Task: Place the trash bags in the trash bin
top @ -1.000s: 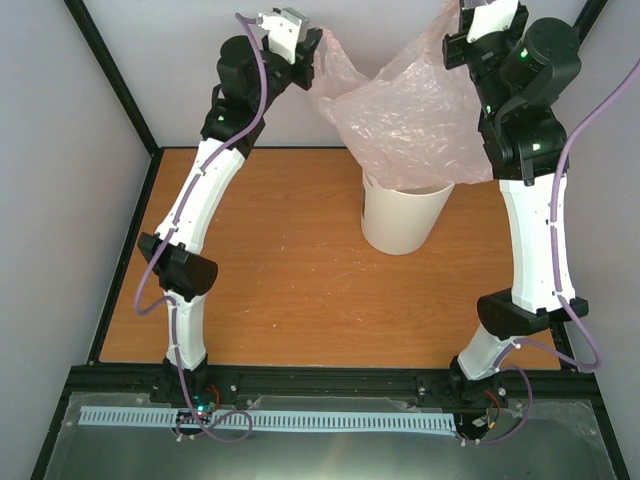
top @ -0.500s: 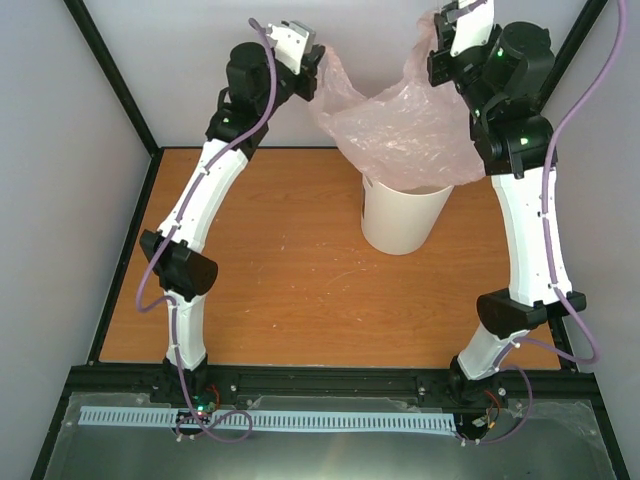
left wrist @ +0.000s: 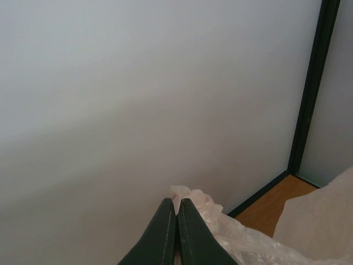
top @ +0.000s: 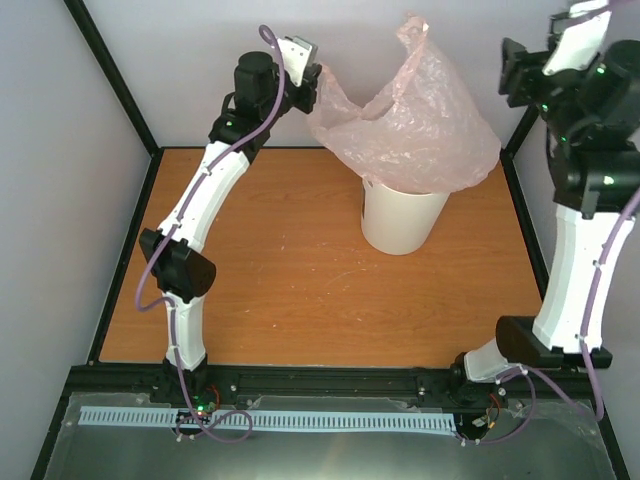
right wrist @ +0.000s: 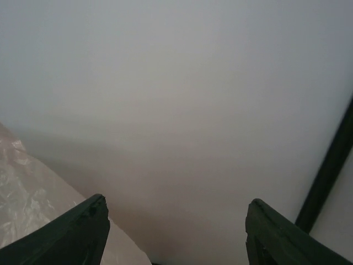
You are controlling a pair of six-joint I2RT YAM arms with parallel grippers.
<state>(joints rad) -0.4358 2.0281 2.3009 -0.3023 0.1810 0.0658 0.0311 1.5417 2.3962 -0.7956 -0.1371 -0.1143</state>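
The pale pink trash bag [top: 415, 125] hangs draped over the mouth of the white trash bin [top: 398, 218] at the back of the table. My left gripper [top: 318, 86] is shut on the bag's left corner, held high. In the left wrist view a tuft of the bag [left wrist: 190, 196] sticks out past the left gripper [left wrist: 176, 203]. My right gripper [top: 512, 72] is open, off to the right of the bag and apart from it. The bag's right peak [top: 412, 28] stands up free. The right wrist view shows the right gripper [right wrist: 176, 212] empty, with the bag [right wrist: 22, 187] at lower left.
The wooden table [top: 280, 270] is walled by grey panels and black frame posts [top: 120, 90]. A black corner post [left wrist: 311, 94] rises near the left gripper, another [right wrist: 331, 160] near the right one. Both arms reach up toward the back wall.
My right gripper has opened, let go of the bag's right corner and swung away to the right. The bag's right side has slumped a little. The left gripper keeps its hold.
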